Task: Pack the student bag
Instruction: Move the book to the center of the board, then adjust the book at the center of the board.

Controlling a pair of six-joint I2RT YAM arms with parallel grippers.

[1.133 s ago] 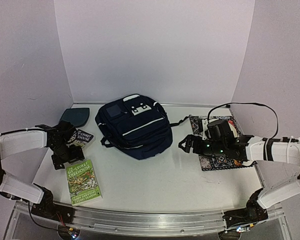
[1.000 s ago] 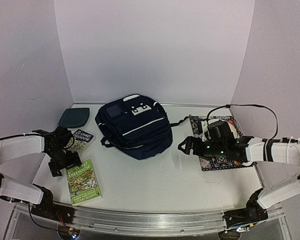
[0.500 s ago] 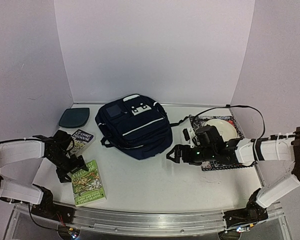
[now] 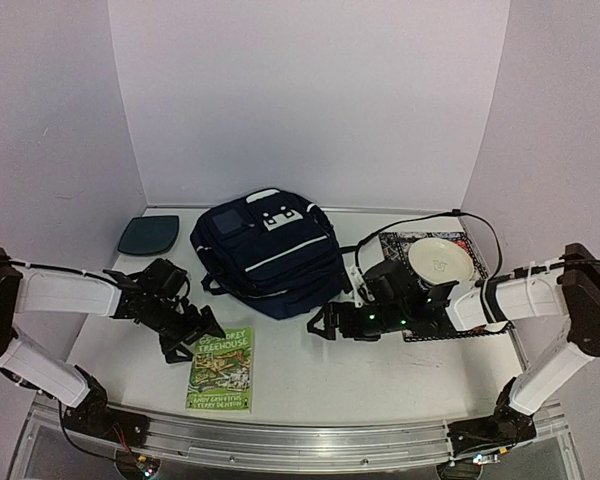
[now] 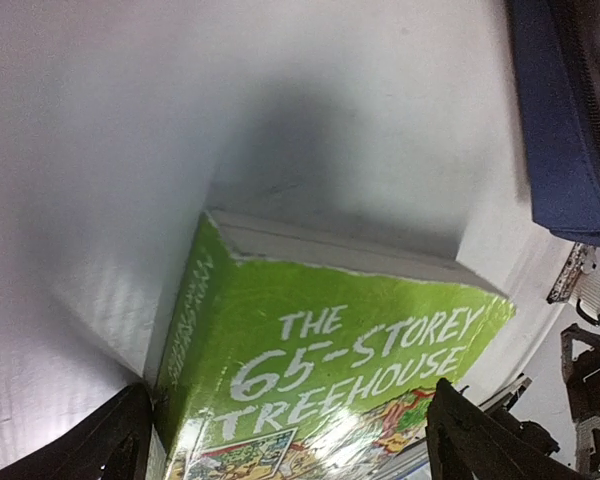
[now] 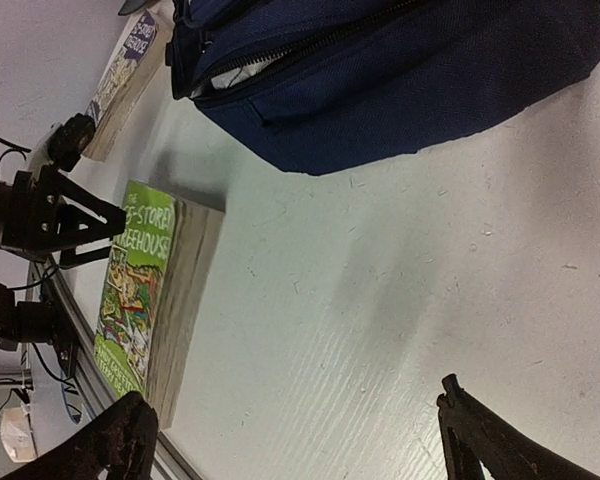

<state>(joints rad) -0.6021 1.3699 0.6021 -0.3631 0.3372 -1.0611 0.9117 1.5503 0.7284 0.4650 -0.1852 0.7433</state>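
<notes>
The student bag [image 4: 268,255] is seen at the back centre of the tabletop [image 4: 380,375]. The left claw [image 4: 195,340] is spread wide at the top edge of the green book [image 4: 222,368], and the right claw [image 4: 320,328] is spread wide near the bag. A second book [image 6: 130,60] is partly cut off.

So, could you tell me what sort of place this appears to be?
Probably a robot lab test cell: a white table boxed in by blank pale walls, with staged props, a navy striped fabric backpack and a green paperback book.

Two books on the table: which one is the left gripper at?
The green 65-Storey Treehouse book, near the front edge; the open left gripper sits at its title end. The purple book lies farther back, beside the student bag.
</notes>
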